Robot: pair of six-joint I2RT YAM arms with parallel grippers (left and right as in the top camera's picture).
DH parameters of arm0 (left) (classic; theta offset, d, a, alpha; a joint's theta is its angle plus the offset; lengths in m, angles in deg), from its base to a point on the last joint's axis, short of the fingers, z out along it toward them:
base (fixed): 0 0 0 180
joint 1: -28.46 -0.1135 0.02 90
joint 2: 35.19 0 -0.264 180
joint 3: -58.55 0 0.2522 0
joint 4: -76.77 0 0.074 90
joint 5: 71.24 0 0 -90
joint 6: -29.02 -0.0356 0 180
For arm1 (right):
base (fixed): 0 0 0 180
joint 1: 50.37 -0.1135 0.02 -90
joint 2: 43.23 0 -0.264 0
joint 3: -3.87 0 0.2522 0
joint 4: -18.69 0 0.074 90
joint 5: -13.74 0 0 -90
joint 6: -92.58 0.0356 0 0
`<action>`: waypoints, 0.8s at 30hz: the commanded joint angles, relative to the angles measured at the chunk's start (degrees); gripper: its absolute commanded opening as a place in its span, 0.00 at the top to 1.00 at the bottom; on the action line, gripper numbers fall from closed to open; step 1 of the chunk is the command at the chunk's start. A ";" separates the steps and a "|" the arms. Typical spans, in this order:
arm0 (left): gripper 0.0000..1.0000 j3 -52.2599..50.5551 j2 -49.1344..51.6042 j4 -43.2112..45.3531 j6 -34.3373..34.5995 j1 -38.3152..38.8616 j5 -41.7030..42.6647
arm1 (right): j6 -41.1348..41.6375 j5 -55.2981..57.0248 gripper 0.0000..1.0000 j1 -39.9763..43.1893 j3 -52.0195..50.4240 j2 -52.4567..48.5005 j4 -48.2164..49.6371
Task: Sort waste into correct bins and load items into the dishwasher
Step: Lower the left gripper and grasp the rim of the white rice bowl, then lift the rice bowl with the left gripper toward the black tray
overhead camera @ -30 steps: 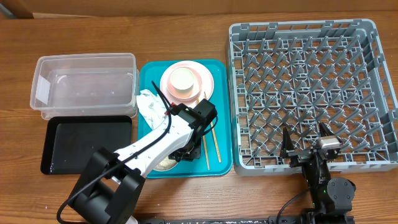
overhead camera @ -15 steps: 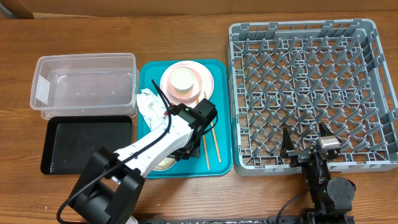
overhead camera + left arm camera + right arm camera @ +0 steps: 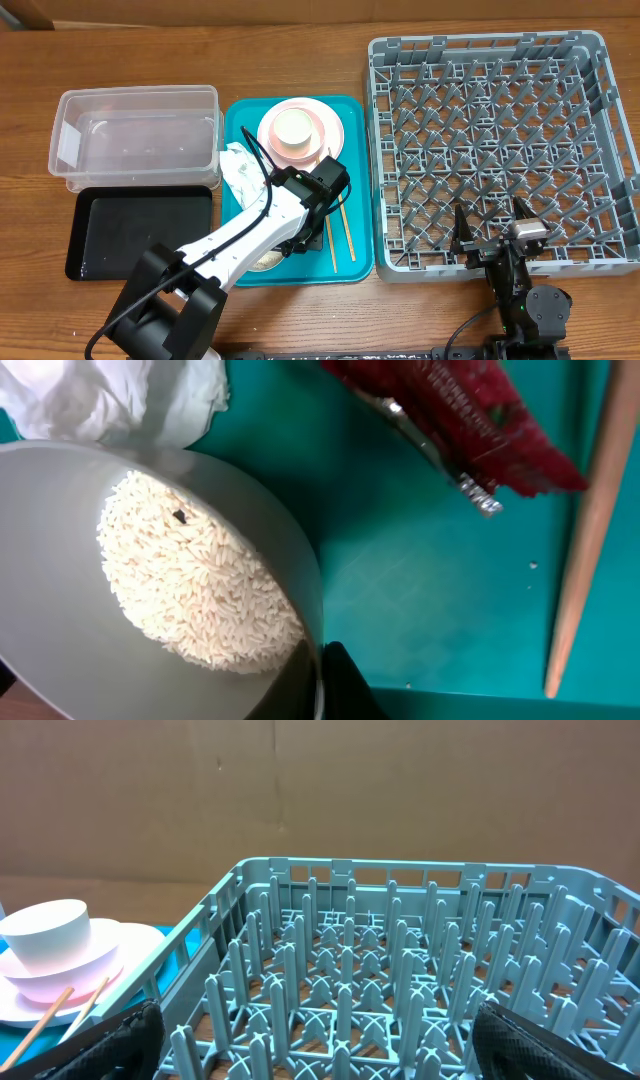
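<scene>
red snack wrapper point(image 3: 455, 430) print blurred, no legible text or labels anywhere

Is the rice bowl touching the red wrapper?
Apart. Left wrist view shows bare teal tray between the rice bowl and the red wrapper.

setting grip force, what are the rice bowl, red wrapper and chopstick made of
The whitish-grey bowl looks like smooth matte plastic or melamine, with a thin even rim; possibly ceramic. The red wrapper: crinkled plastic film, silvery foil at its edge. The chopstick: pale, unfinished-looking wood.
</scene>
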 commanded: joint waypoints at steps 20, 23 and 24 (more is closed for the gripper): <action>0.89 -2.86 -0.68 3.72 0.55 0.79 -1.42 | -0.20 -0.07 0.00 0.15 -0.61 0.57 0.22; 0.96 -2.86 -0.68 3.65 0.52 0.79 -1.38 | -0.20 -0.07 0.00 0.15 -0.61 0.57 0.22; 0.96 -2.86 -0.68 3.61 0.52 0.79 -1.38 | -0.20 -0.07 0.00 0.15 -0.61 0.57 0.22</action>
